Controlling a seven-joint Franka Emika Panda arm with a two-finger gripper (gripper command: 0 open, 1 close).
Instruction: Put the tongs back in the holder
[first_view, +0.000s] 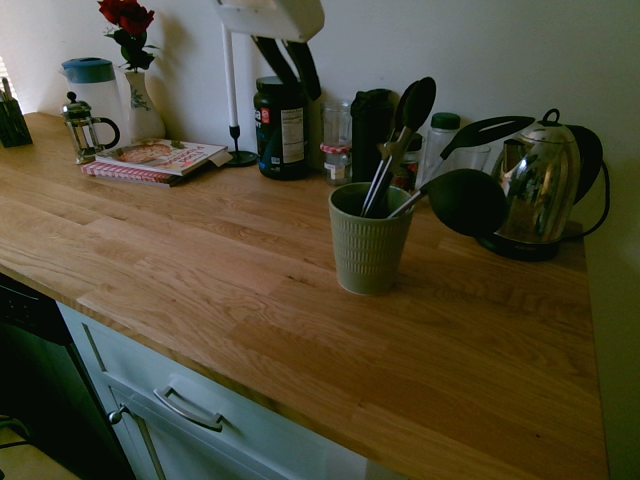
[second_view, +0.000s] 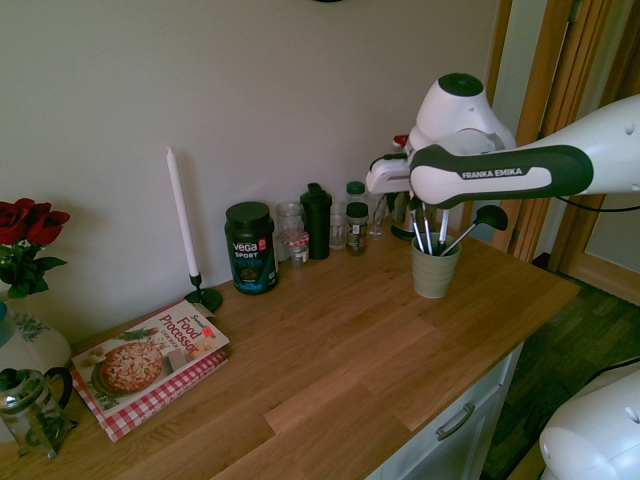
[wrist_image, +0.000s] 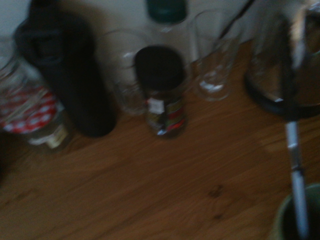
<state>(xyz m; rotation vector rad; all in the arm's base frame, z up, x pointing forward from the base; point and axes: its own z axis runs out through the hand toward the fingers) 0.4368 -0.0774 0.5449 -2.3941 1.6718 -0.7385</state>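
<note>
The pincer (first_view: 303, 88) is empty, its fingers spread; the tongs (first_view: 402, 125) stand in the holder (first_view: 369, 245), lower than the pincer; placing seems done, only retreat maybe remains.

I'm seeing a wooden countertop (first_view: 200, 250) carrying a green ribbed cup (first_view: 369, 250), which is standing between its front and back edges, nearer the end by the kettle (first_view: 540, 200). Along the back edge, I'm seeing a spice jar (wrist_image: 165, 112), a green-lidded bottle (first_view: 440, 140), a drinking glass (wrist_image: 212, 60), a black shaker (second_view: 316, 225), a checked-lid jar (second_view: 297, 248), a black tub (first_view: 281, 130) and a candle holder (first_view: 240, 157) all standing. Toward the opposite end, a stack of books (first_view: 155, 160) is lying beside a French press (first_view: 82, 130), a vase (first_view: 145, 110) and a blue-lidded pitcher (first_view: 97, 95)
</note>
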